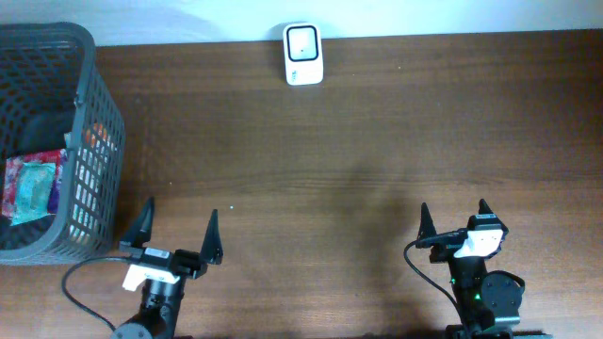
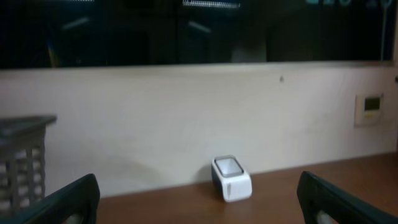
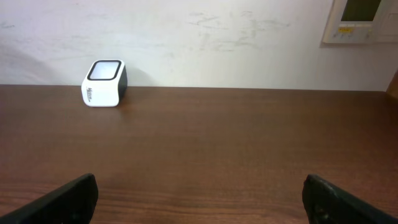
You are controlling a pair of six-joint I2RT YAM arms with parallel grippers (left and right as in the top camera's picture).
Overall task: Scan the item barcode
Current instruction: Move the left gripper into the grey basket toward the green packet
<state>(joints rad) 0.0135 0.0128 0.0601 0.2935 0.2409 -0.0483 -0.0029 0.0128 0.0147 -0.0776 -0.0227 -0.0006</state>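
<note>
A white barcode scanner (image 1: 303, 55) with a dark window stands at the table's far edge by the wall; it also shows in the left wrist view (image 2: 231, 179) and the right wrist view (image 3: 104, 83). A colourful packet (image 1: 34, 185) lies inside the grey basket (image 1: 94, 122) at the left. My left gripper (image 1: 177, 231) hovers open near the front edge, right of the basket, with nothing between its fingers. My right gripper (image 1: 453, 221) is open too, at the front right, over bare wood.
The brown wooden table (image 1: 377, 141) runs back to a pale wall. The basket also holds a dark item and something orange. A wall control panel (image 3: 359, 18) hangs at the far right. Cables trail from both arms at the front edge.
</note>
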